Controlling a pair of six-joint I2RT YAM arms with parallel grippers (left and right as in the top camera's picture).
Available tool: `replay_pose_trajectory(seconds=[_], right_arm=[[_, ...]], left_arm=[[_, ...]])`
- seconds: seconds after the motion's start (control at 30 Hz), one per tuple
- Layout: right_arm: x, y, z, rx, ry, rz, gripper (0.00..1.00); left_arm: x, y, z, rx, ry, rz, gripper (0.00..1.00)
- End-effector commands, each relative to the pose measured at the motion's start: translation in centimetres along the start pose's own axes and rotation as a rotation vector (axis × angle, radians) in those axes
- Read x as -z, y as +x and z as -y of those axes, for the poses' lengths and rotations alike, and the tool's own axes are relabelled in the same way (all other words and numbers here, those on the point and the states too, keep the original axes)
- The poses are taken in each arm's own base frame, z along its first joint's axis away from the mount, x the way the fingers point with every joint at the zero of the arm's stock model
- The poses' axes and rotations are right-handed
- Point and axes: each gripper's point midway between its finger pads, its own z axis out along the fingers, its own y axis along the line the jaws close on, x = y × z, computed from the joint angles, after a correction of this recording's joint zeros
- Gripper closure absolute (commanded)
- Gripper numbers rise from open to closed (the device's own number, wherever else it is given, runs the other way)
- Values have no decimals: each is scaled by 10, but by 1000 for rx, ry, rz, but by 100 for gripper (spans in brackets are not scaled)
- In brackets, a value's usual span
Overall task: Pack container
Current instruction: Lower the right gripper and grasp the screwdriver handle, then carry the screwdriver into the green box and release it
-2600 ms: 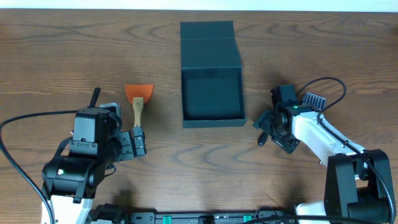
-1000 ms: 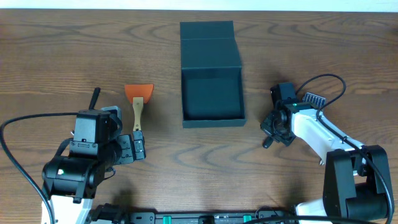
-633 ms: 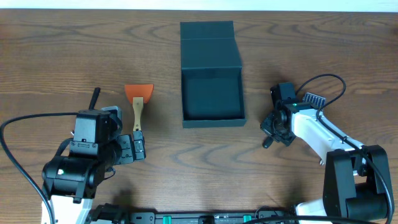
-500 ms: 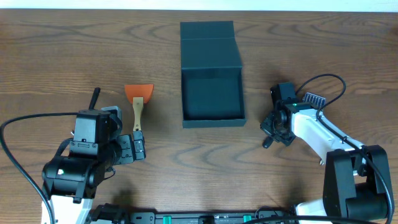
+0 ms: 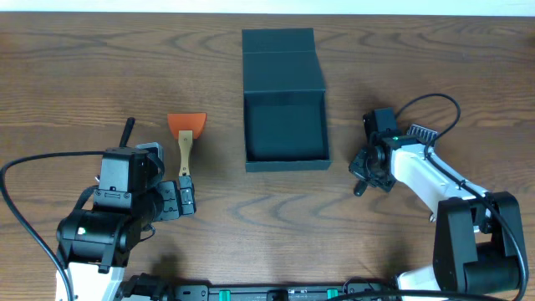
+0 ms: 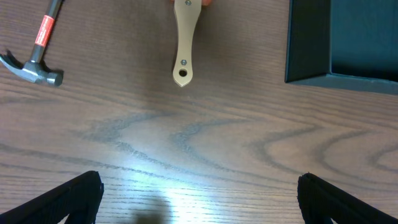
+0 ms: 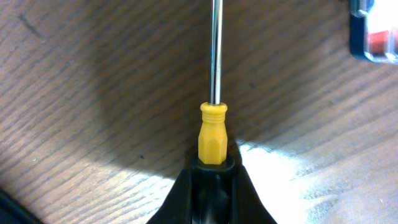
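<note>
The container [image 5: 284, 159], a dark box, stands open at the table's middle with its lid [image 5: 282, 57] folded back; its inside looks bare. Its near corner [image 6: 311, 46] shows in the left wrist view. To its right, my right gripper [image 5: 363, 177] is low over the table. In the right wrist view that gripper [image 7: 211, 180] is shut on a screwdriver [image 7: 212, 134] with a yellow handle, the steel shaft pointing away. My left gripper [image 5: 180, 199] is open, its fingers [image 6: 68, 199] wide apart over bare wood, just short of an orange scraper [image 5: 185, 138].
The scraper's wooden handle [image 6: 185, 43] points at my left gripper. A hammer [image 6: 34, 56] with a red-banded handle lies left of it. A dark object with a red and white patch [image 7: 373, 37] lies beyond the screwdriver, to its right. Cables trail from both arms.
The right gripper has turned and narrowed from its earlier spread pose, then edged slightly toward the back of the table. The left arm, scraper and container have not moved.
</note>
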Motion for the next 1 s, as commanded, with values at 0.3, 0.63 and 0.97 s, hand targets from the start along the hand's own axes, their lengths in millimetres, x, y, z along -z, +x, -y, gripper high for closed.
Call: replay_pose_trajectory(seconds=[0.3, 0.63, 0.97], right_arm=[[63, -41, -34, 200, -91, 104, 99], [150, -19, -114, 957, -302, 205, 99], [175, 43, -169, 1761, -294, 363, 99]], left_arm=[[7, -7, -1, -12, -10, 31, 1], [7, -7, -1, -12, -10, 30, 2], [7, -7, -1, -12, -10, 30, 1]])
